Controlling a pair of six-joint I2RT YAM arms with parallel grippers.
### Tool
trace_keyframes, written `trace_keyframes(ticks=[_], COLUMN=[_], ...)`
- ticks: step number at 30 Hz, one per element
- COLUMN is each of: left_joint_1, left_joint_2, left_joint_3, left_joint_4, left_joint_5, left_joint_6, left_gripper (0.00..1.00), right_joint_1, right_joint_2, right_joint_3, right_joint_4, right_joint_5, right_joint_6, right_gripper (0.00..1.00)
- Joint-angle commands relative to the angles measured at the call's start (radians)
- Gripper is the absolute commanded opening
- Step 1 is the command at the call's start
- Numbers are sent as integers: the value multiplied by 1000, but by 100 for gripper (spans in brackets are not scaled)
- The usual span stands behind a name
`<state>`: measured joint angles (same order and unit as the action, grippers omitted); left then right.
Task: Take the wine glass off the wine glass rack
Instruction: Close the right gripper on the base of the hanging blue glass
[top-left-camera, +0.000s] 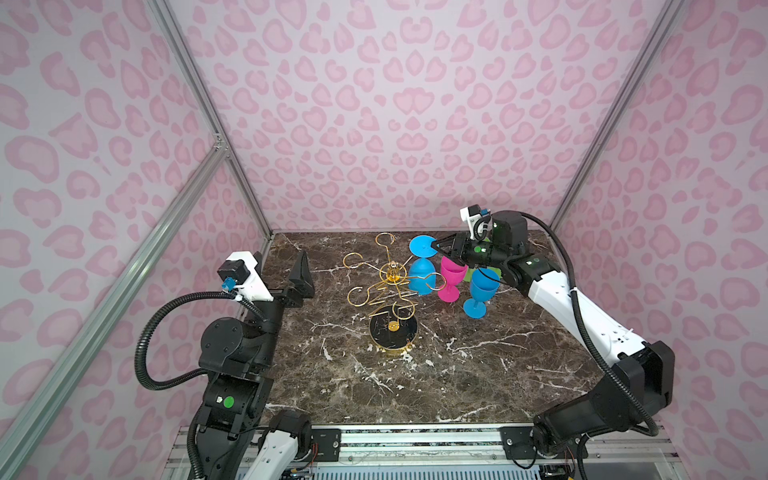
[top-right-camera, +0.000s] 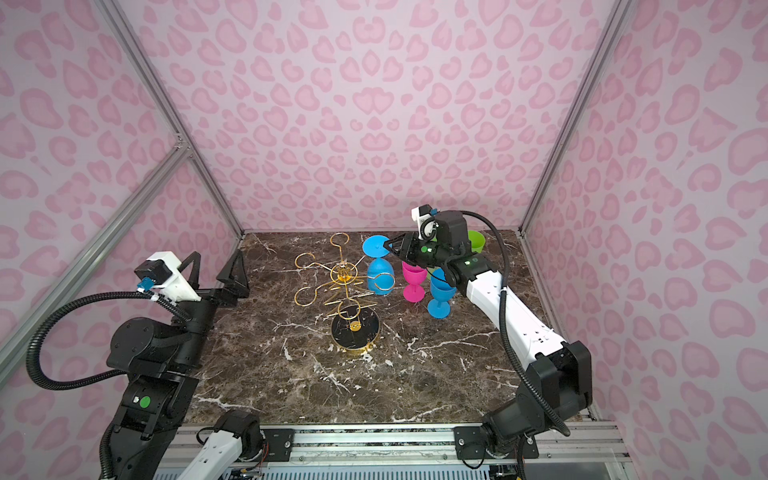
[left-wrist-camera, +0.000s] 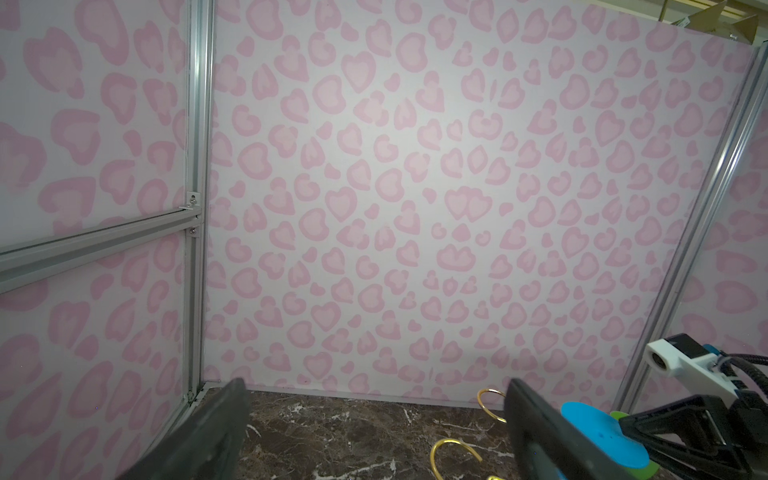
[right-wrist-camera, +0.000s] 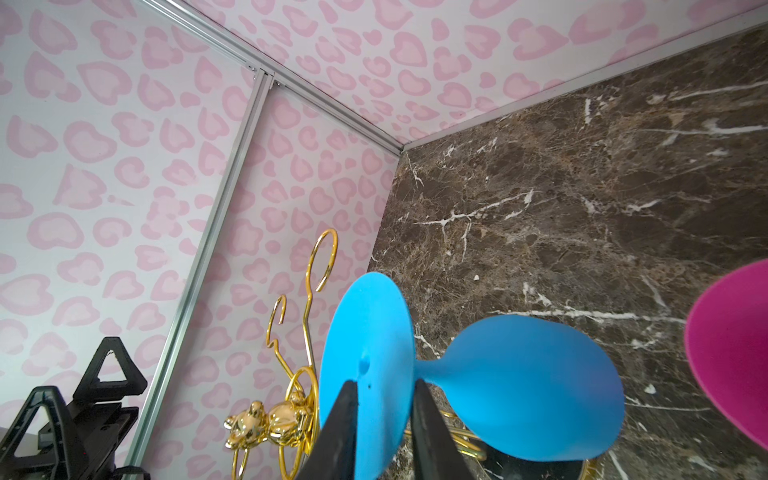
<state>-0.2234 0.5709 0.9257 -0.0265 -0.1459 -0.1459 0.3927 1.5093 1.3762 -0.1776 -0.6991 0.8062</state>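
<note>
Left pincer (top-right-camera: 216, 268) gaping, right pincer (top-left-camera: 435, 245) closing on one hung wine glass (top-left-camera: 419, 277), one rack (top-left-camera: 382, 332), two standing glasses (top-left-camera: 451, 278) (top-left-camera: 482, 291)

Gold wire wine glass rack (top-right-camera: 344, 273) stands mid-table on brown marble top (top-right-camera: 291, 374), w/ its black round base (top-right-camera: 355, 328) showing at its 6. Blue wine glass (top-right-camera: 380, 279) hangs inverted at rack's 3, foot up. Right gripper (top-right-camera: 387, 246) reaches in from 3, tips at the foot's rim; clamped or not, can't tell. Pink wine glass (top-right-camera: 413, 282) & 2nd blue glass (top-right-camera: 439, 293) stand upright, just beside each other, at rack's 3–4. Green cup (top-right-camera: 478, 241) at 2, partly behind arm. Left gripper (top-right-camera: 217, 259) at 9, jaws wide apart.
</note>
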Motion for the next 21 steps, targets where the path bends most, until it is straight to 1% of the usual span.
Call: trace_keyframes(ticks=[1, 6, 8, 14, 21], left_joint_1=[0, 1, 0, 0, 1], left_joint_2=[-2, -5, -6, -10, -16], left_joint_3=[13, 13, 13, 13, 10], left_joint_4=[15, 14, 13, 8, 10], left_joint_5=[-7, -6, -6, -9, -9], left_joint_6=[7, 8, 9, 12, 11], left_gripper=[97, 97, 96, 96, 96], right_joint_1=[3, 2, 2, 0, -12], right_joint_2=[2, 6, 9, 8, -1], right_joint_3=[6, 1, 0, -3, -30], right_joint_4=[36, 61, 70, 103, 182], right_joint_5=[9, 3, 1, -6, -36], right_joint_6=[4, 25, 32, 66, 141], right_gripper=[19, 8, 6, 3, 0])
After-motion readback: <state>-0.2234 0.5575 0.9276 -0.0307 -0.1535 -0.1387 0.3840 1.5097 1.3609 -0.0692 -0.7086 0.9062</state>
